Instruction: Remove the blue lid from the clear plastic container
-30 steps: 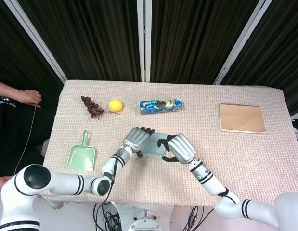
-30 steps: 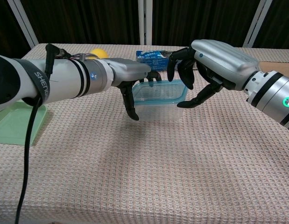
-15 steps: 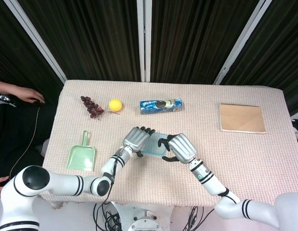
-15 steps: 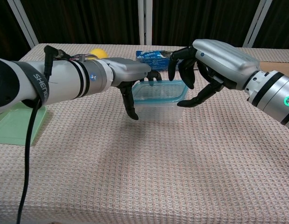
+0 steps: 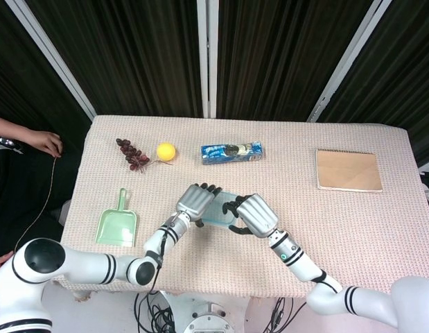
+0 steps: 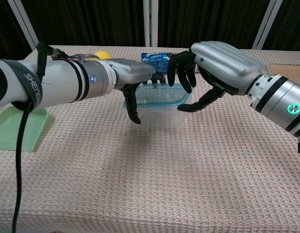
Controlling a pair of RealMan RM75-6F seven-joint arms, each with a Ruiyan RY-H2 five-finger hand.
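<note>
- I see the clear plastic container sitting on the table near the front middle, its blue lid on top; I cannot make out anything inside it.
- My left hand grips the container's left end, fingers over the lid's edge and thumb down the side wall.
- My right hand has its fingers apart and curled over the lid's right end, thumb by the rim; whether it truly clamps the lid I cannot tell.
- Against the earlier frames, my right hand has shifted left, further over the lid, and the container with my left hand sits slightly further left in the chest view.
- The lid remains on.
</note>
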